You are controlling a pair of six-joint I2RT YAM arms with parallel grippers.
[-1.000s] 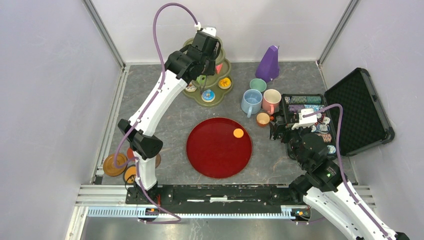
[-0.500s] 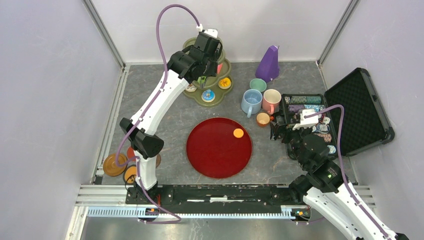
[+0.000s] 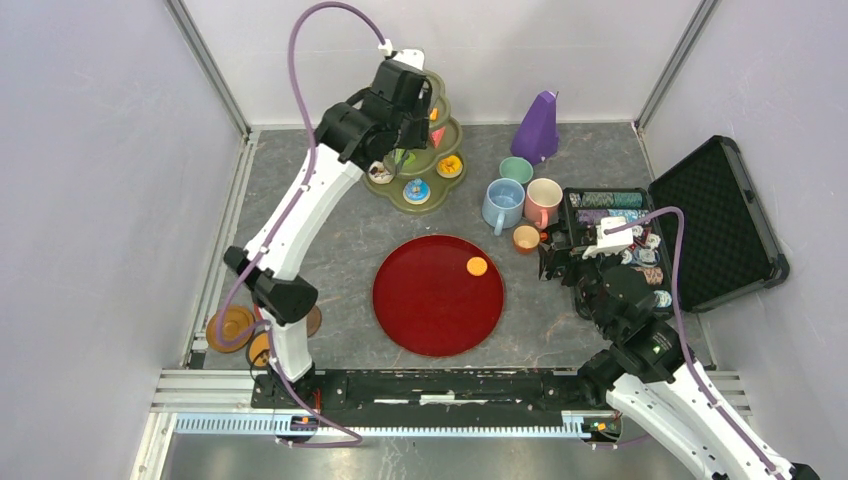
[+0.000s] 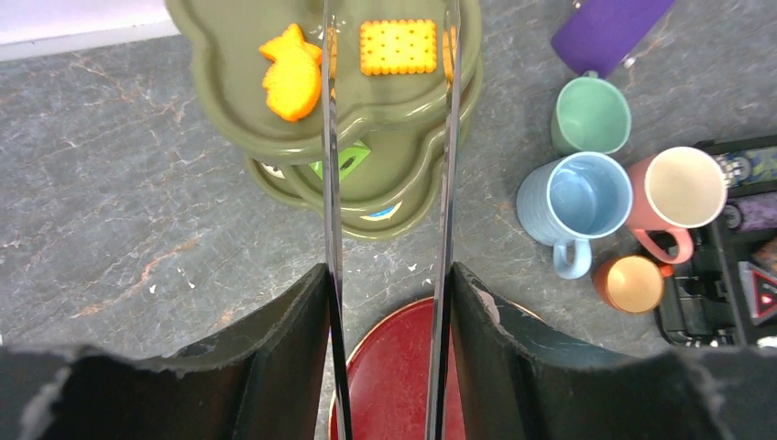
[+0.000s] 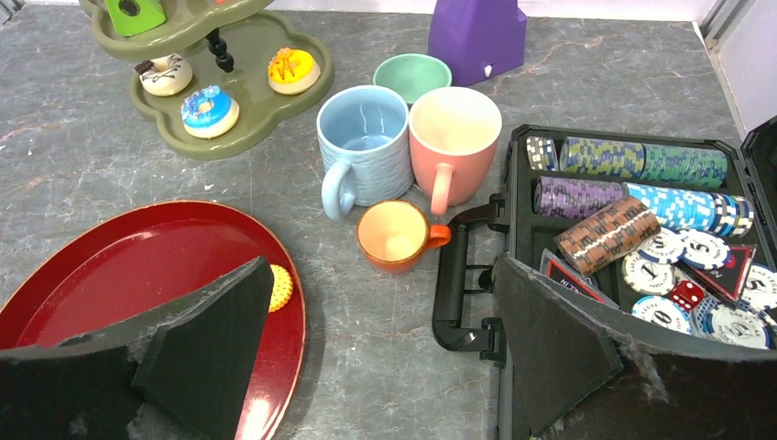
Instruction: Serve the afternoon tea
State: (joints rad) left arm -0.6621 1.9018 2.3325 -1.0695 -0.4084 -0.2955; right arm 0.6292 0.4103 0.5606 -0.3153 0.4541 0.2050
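Left gripper stayed over the olive-green tiered plastic stand and its thin fingers widened to a medium gap, holding nothing, the square orange biscuit on the top tier lined up between them. Looked like it had just been set down there. Only one round orange biscuit was on the round red tray, and the right gripper sat wide and empty.

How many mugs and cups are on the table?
4: blue mug and pink mug side by side, green mug behind them, orange cup in front of them. None seem hidden.
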